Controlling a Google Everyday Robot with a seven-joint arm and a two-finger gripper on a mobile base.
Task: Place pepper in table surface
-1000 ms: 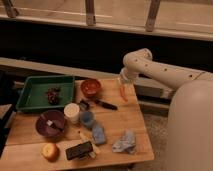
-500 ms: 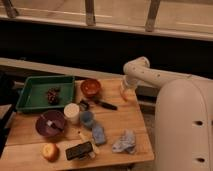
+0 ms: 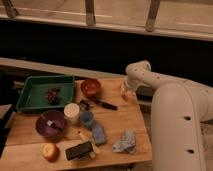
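Tan table surface (image 3: 126, 116), right edge: gripper (image 3: 123, 92) hangs there (grip state unclear).

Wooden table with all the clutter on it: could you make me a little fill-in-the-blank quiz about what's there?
1. The round orange-red bowl stands just right of the ____ rectangular tray.
2. Seen from the camera, the robot's gripper is at the far ____ corner of the light wooden tabletop.
3. The yellowish round fruit lies by the near edge, just in front of the ____ bowl.

Missing words: green; right; purple.
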